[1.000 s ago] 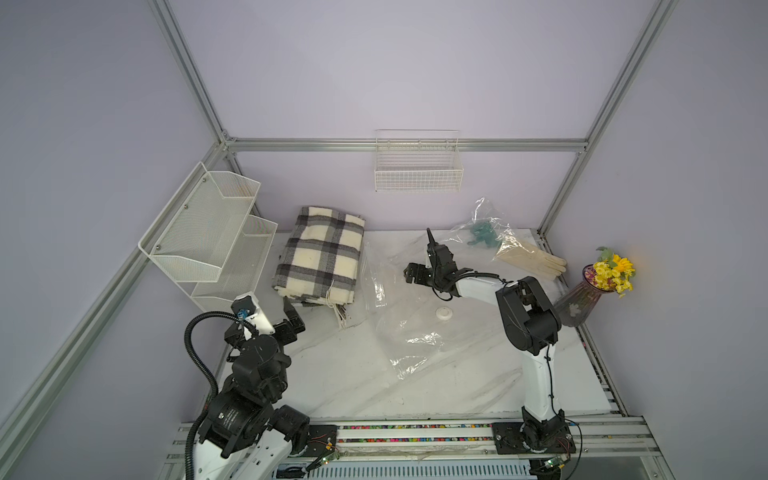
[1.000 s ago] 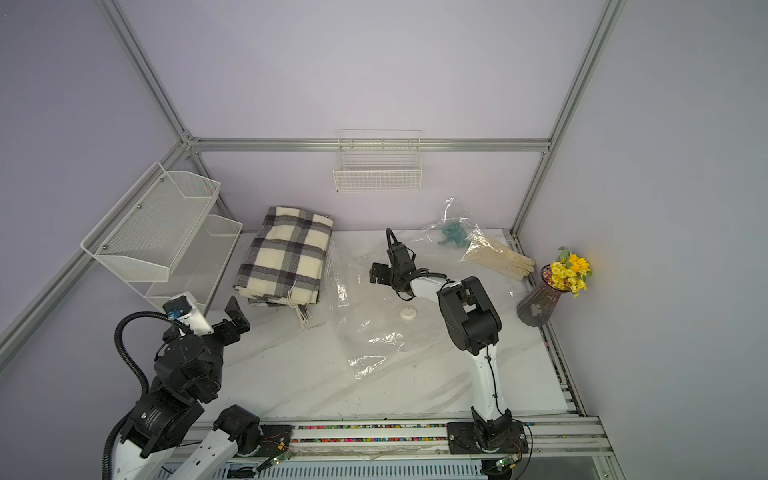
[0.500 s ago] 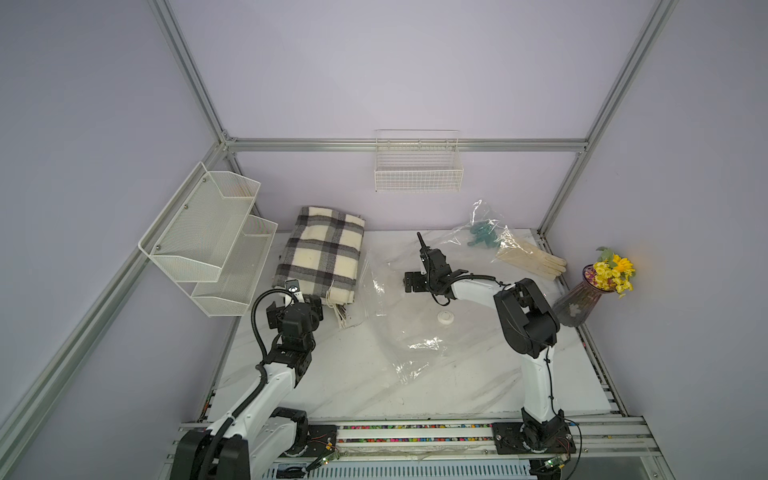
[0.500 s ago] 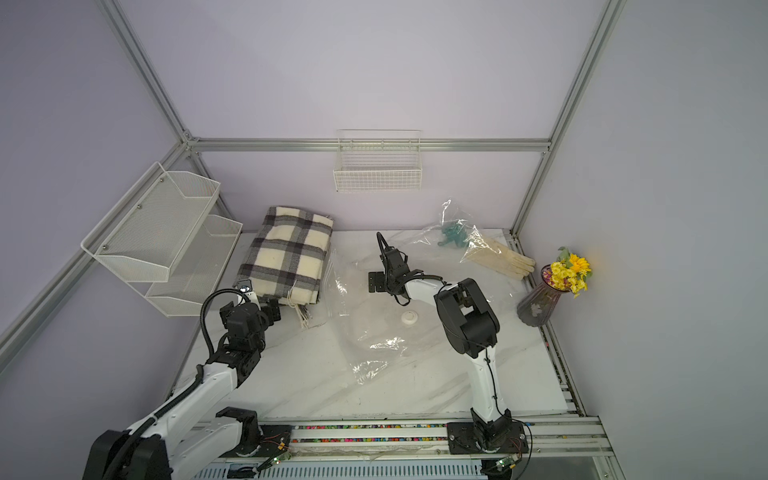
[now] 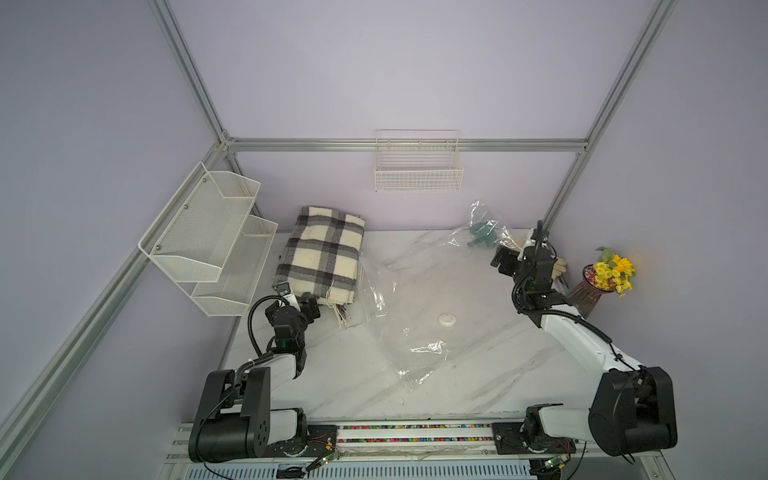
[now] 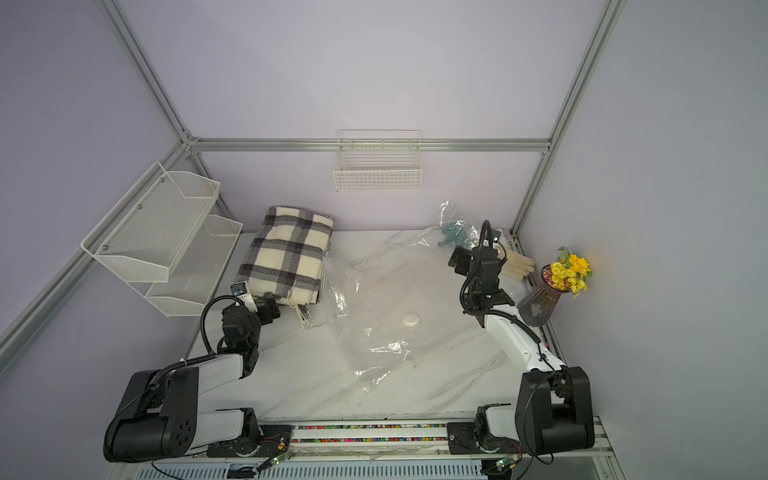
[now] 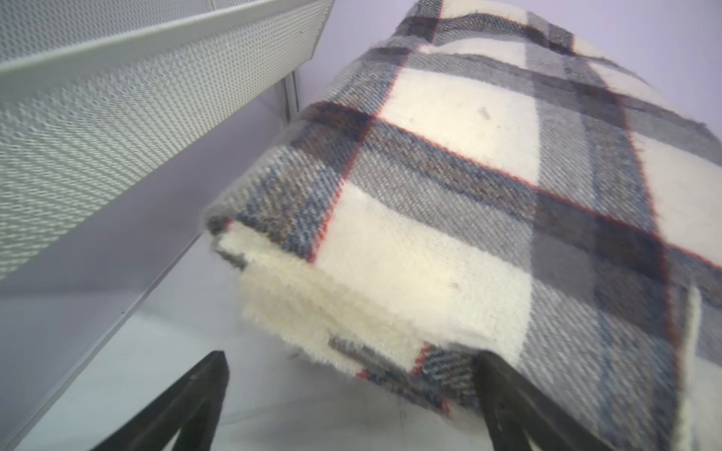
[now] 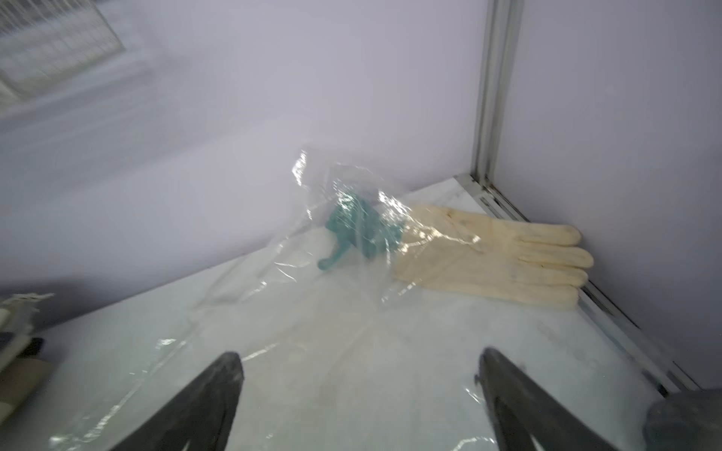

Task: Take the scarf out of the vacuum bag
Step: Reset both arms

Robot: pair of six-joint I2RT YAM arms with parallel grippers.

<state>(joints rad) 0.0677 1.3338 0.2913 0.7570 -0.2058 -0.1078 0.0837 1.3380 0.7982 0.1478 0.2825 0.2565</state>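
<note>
Now left tool [image 7: 349, 357] at scarf [image 5: 324, 253] edge, right tool [image 8: 360, 351] moved rightward; both gaping.

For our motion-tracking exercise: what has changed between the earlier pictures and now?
The left gripper dropped from high up to the scarf's near edge; the right gripper swung from the vacuum bag's middle towards the glove in the far corner. Both open, holding nothing. Scarf and bag lie unchanged.
</note>
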